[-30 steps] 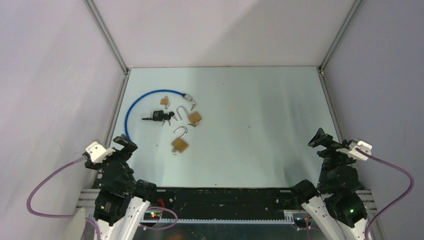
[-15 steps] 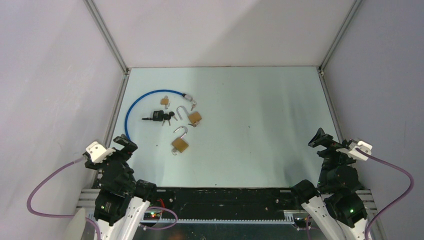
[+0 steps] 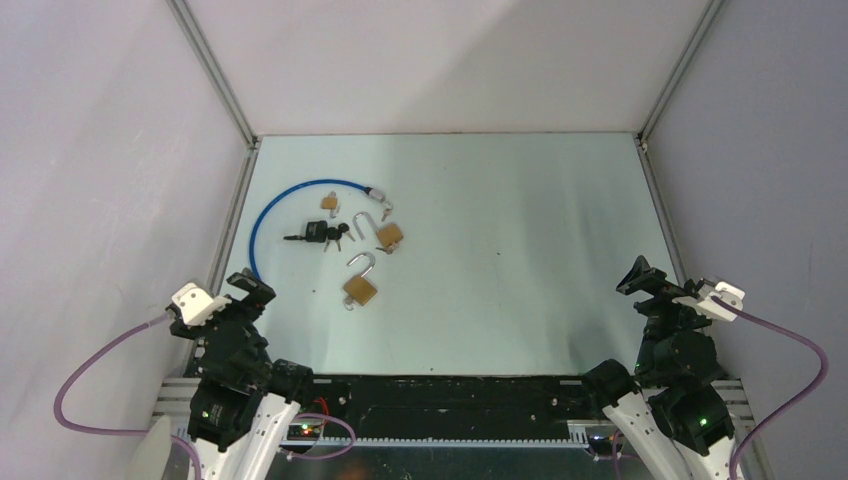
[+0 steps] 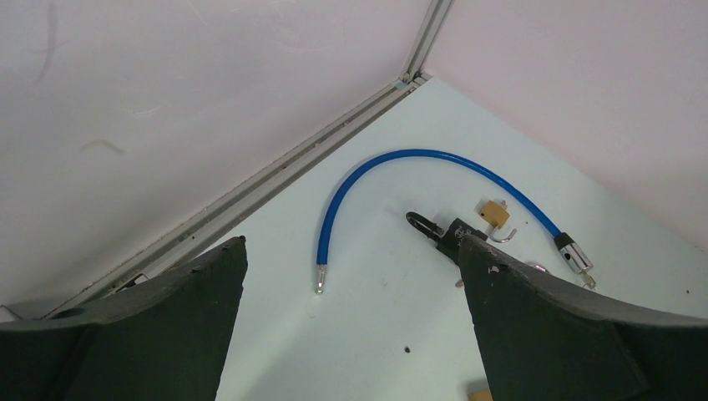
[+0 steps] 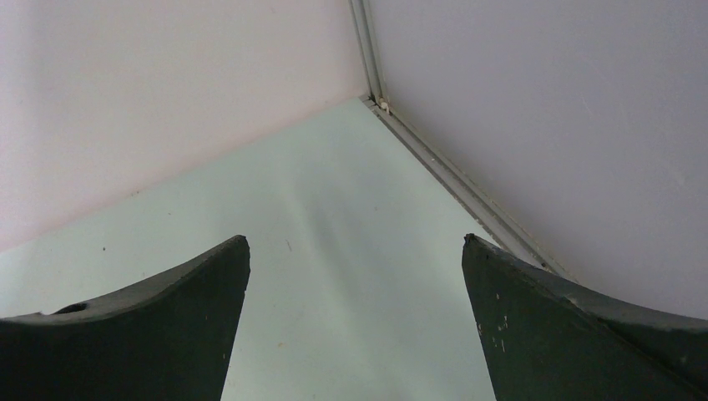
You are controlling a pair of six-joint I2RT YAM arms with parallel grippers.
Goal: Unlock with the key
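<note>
1. left gripper (image 3: 250, 284): dark fingers (image 4: 159, 309) spread wide apart, nothing between them; high over the near-left corner of the pale green worktop (image 3: 500, 250).
2. blue plastic-coated cable with metal end fittings (image 4: 376, 163): closest item to the left gripper. One free end lies just ahead of the fingers. The cable arcs away and round to the gripper's right, flat on the worktop.
3. brass padlock with steel shackle (image 3: 361, 288): ahead and to the right of the left gripper, the nearest padlock to it. The shackle looks open. Whether a key sits in it cannot be told.
4. black lock body with a small bunch of keys (image 3: 318, 234): farther ahead of the left gripper, inside the cable's arc, well apart from the fingers.
5. second brass padlock (image 3: 389, 235): farther out and more to the right, near the cable's far end fitting; shackle looks open.
6. small brass padlock (image 3: 328, 202): farthest out, just beyond the black lock body.
7. right gripper (image 5: 356, 240): fingers spread wide, nothing held; high over the near-right corner. All locks and keys lie well apart to its left.
</note>
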